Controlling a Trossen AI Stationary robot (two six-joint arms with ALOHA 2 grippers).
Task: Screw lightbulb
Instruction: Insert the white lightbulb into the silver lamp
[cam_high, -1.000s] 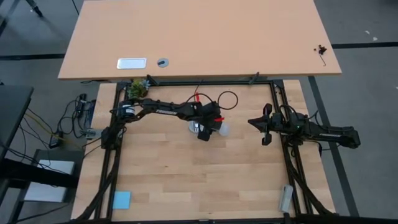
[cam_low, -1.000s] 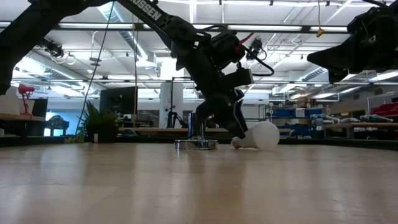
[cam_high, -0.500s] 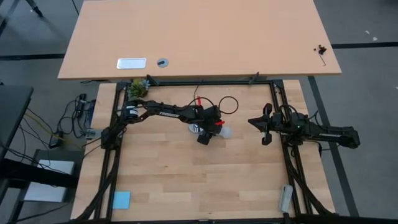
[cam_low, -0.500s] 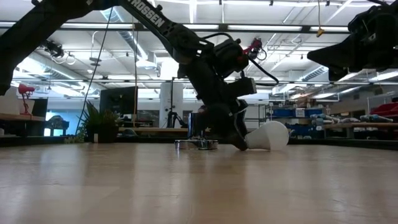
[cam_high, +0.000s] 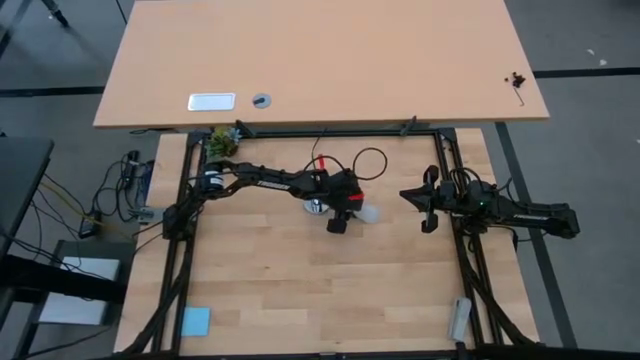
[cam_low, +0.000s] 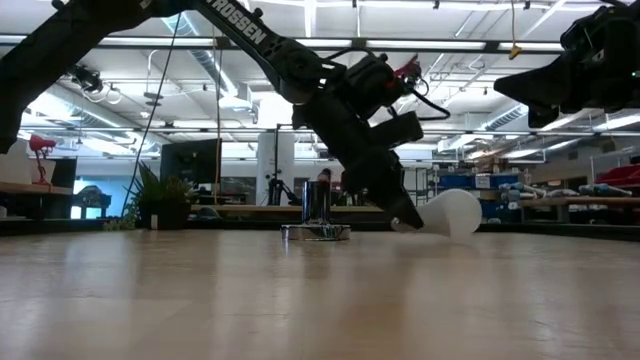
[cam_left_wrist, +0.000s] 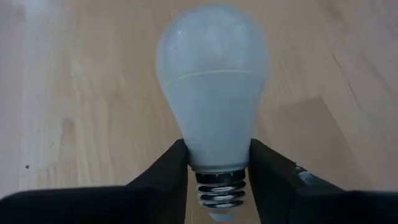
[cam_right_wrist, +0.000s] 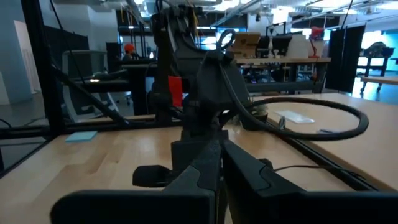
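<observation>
The left hand (cam_left_wrist: 217, 180) is clamped on the lightbulb (cam_left_wrist: 214, 93), its two fingers (cam_left_wrist: 165, 177) pressed against the narrow neck just above the metal screw threads. The bulb lies low over the worktop (cam_high: 300, 280) near its middle, round end pointing away from the hand, just beside the silver socket disc (cam_low: 316, 231). The right hand (cam_high: 424, 208) waits well apart at the right side, its fingers closed together.
</observation>
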